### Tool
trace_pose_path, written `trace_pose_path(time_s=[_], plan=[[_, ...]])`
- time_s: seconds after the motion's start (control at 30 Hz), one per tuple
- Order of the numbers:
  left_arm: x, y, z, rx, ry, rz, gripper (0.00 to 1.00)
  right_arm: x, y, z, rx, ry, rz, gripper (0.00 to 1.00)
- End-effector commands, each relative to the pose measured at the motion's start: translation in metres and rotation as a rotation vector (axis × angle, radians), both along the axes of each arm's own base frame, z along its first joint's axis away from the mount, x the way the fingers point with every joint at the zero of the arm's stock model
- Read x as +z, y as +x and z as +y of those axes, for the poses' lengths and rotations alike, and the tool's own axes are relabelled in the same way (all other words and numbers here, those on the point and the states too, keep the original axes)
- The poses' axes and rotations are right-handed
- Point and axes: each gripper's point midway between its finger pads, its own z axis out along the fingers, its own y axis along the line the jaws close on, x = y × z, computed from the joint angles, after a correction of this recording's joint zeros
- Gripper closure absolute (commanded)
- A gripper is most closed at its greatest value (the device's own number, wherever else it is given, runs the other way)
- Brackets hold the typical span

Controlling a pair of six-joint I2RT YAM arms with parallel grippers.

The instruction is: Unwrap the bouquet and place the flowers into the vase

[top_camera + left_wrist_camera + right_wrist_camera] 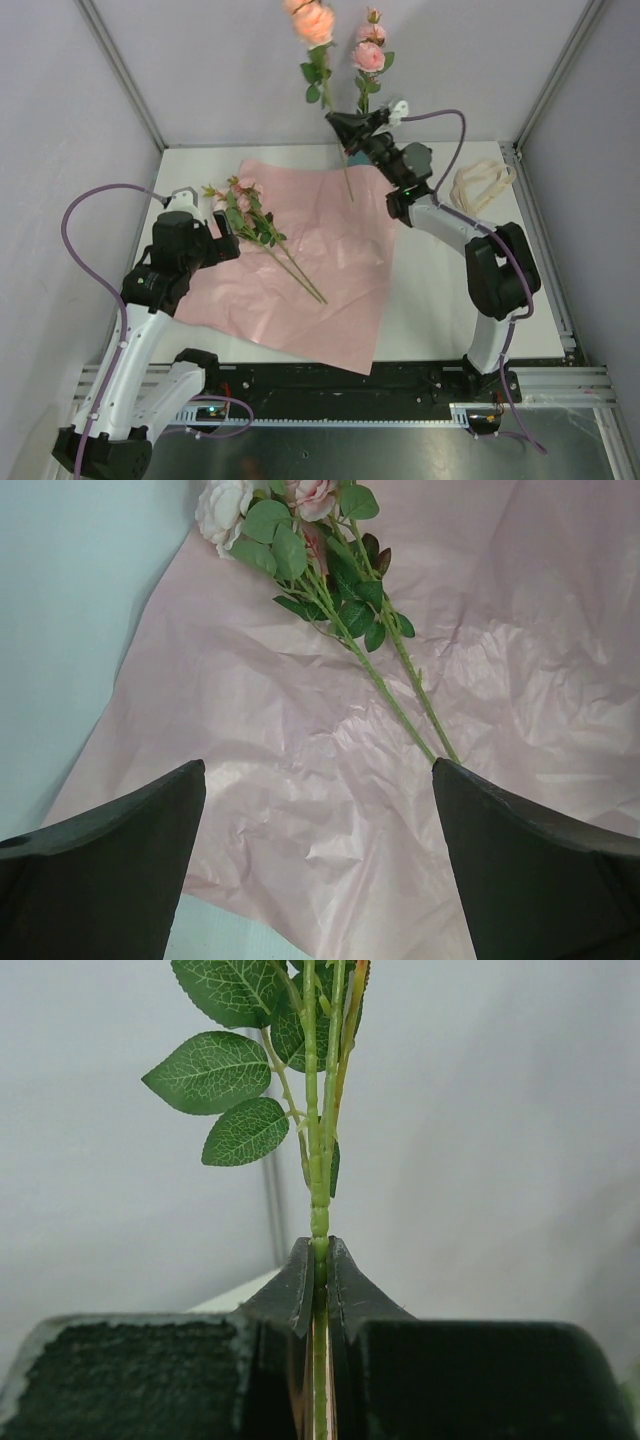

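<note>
- The right gripper (347,122) is way up at the back of the table, clamped tight on the held roses (369,56). In the wrist view its fingers (290,1295) pinch the green stems, with leaves fanning out just above.
- Those roses stand upright with their heads against the back wall. The stem ends hang below the fingers, over the far edge of the paper (330,265).
- The loose roses (248,212) lie flat on the left part of that paper, heads toward the back left and stems running toward the near right.
- The left gripper (228,235) is spread wide with nothing in it. It hovers well above the table by the paper's left edge, just beside the loose roses. From its wrist camera you see a dark finger on each side, crinkled paper between them and the stem ends just ahead.
- The paper is pink, opened out flat-ish and pretty wrinkled. It covers the middle and left of the table, and its near corner reaches the front edge.
- A cream ribbon (483,184) lies in a loose loop on the bare tabletop at the back right. It's apart from the paper and near the right arm.
- Purple cables (85,215) loop off both arms.
- The table (440,290) is plain white with a black and metal rail (380,378) along the near edge.
- Grey walls (60,120) close it in on three sides, with metal posts (120,70) at the back corners.
</note>
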Motion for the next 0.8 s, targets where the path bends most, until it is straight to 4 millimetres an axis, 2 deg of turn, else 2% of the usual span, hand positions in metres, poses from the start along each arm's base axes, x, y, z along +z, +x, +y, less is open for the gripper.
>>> trace_pose_path(time_s=[0.0,0.07,0.27,0.5,0.63,0.77], plan=[[0.004,0.004,0.005,0.013,0.023,-0.026,0.0,0.08,-0.018,-0.048,-0.048,0.103,-0.364,1.0],[0.005,0.003,0.005,0.013,0.022,-0.031,0.0,0.092,-0.008,-0.065,-0.09,0.111,-0.423,1.0],[0.004,0.004,0.005,0.012,0.019,-0.026,0.0,0.123,0.018,-0.095,-0.144,0.163,-0.566,1.0],[0.001,0.005,0.003,0.0,0.009,-0.014,0.0,0.152,0.037,-0.11,-0.181,0.194,-0.649,1.0],[0.002,0.004,0.004,0.008,0.012,-0.018,0.01,0.149,0.05,-0.112,-0.192,0.196,-0.635,1.0],[0.002,0.005,0.004,0.008,0.013,-0.016,0.0,0.131,0.066,-0.11,-0.187,0.199,-0.587,1.0]])
